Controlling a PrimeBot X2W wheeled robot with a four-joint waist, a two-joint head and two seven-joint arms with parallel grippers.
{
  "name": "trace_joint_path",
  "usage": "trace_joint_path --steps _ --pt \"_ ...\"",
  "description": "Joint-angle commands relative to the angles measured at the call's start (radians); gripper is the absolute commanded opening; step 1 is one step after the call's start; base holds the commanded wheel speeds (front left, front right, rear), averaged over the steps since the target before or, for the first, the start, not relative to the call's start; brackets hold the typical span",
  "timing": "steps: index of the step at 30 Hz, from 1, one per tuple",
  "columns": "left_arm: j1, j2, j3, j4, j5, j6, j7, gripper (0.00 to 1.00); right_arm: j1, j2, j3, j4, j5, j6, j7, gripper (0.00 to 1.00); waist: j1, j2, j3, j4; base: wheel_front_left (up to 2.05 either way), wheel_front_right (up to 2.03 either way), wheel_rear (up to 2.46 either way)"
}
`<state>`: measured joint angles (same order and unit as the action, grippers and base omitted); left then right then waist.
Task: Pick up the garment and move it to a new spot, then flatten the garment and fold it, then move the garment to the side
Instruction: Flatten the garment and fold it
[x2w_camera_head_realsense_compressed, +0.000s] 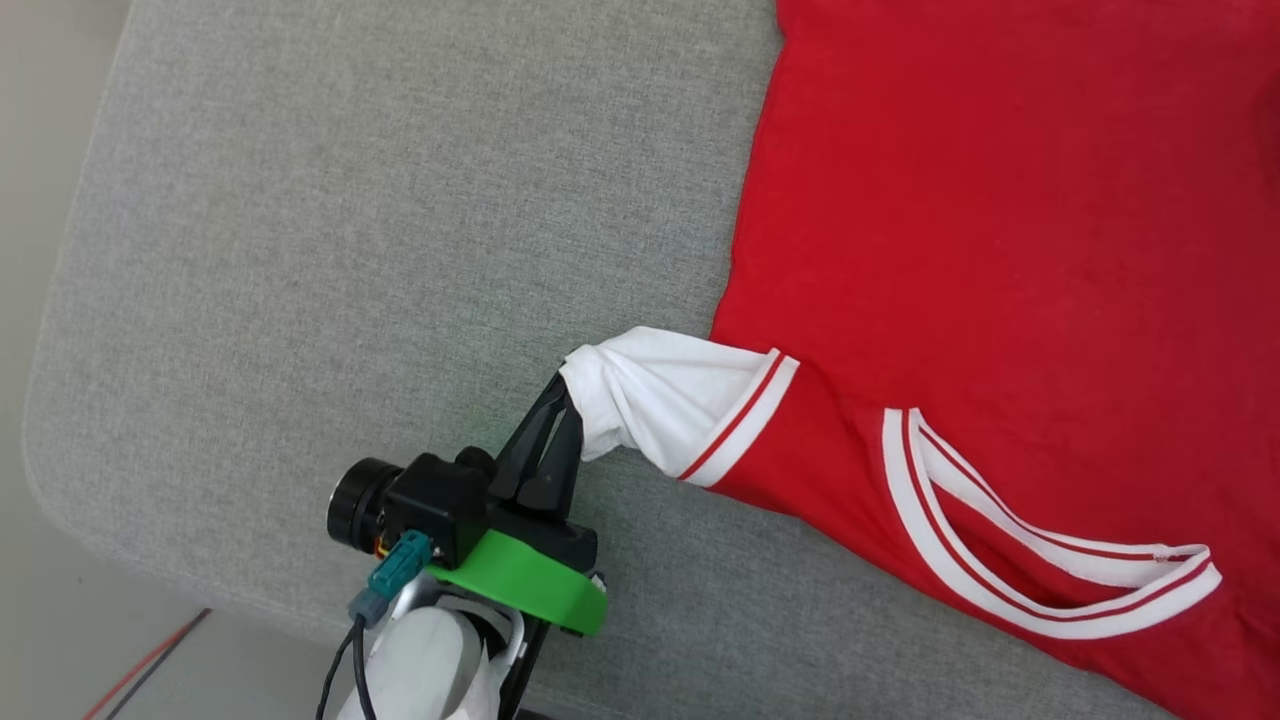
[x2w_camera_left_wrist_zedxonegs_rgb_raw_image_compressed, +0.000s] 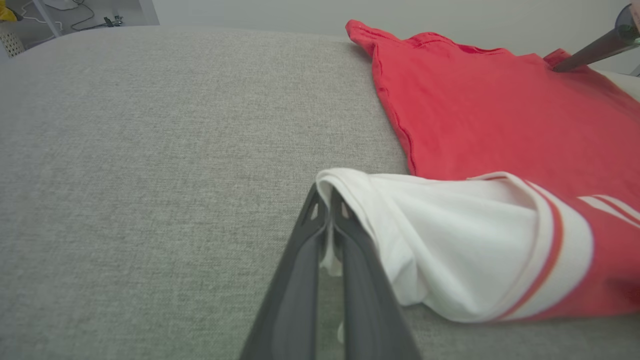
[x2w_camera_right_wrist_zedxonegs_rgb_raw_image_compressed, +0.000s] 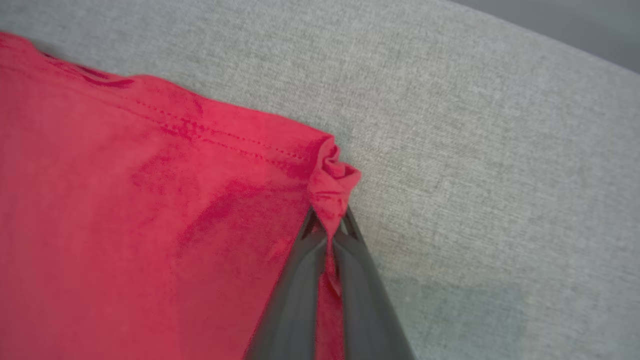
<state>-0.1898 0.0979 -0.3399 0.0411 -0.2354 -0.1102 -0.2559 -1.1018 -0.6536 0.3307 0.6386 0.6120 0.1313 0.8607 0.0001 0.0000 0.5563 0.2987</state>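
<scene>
Grey woven cushion top (x2w_camera_head_realsense_compressed: 330, 250) has the red jersey T-shirt with white striped-trim sleeves (x2w_camera_head_realsense_compressed: 1000, 220) spread at 3 o'clock, my left gripper (x2w_camera_head_realsense_compressed: 562, 390) pinching a sleeve end (x2w_camera_head_realsense_compressed: 670, 395) at 6, my right gripper (x2w_camera_right_wrist_zedxonegs_rgb_raw_image_compressed: 330, 222) clamped on a red hem corner (x2w_camera_right_wrist_zedxonegs_rgb_raw_image_compressed: 332, 175); looks mid-flatten, fold and side-move left.

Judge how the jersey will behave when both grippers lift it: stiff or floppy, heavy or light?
Probably floppy: the sleeve bunches and twists where the left gripper pinches it. Likely thin and light: a hem corner crumples in the right gripper. The jersey would probably sag between the two grips.
</scene>
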Motion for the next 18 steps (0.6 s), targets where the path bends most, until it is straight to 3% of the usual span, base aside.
trace_joint_path --steps 1,3,10,18 --pt "0.007 -0.003 0.012 0.007 0.008 -0.002 -0.006 0.00 0.038 0.005 0.014 0.002 0.017 -0.001 -0.026 0.00 -0.0001 0.0000 -0.048 -0.029 0.00 0.00 0.00" --pt "0.036 0.001 0.037 0.019 0.012 -0.002 -0.006 0.00 0.084 -0.040 0.073 -0.065 0.065 -0.001 -0.105 0.00 -0.0001 0.0000 -0.113 -0.064 0.00 0.00 0.00" --pt "0.098 0.017 0.085 0.027 0.013 0.008 -0.006 0.00 0.275 -0.166 0.138 -0.223 0.172 -0.001 -0.230 0.00 -0.0001 0.0000 -0.226 -0.132 0.00 0.00 0.00" --pt "0.170 0.030 0.137 0.034 0.005 0.022 -0.006 0.00 0.566 -0.275 0.062 -0.362 0.265 -0.001 -0.343 0.00 -0.0001 0.0000 -0.319 -0.204 0.00 0.00 0.00"
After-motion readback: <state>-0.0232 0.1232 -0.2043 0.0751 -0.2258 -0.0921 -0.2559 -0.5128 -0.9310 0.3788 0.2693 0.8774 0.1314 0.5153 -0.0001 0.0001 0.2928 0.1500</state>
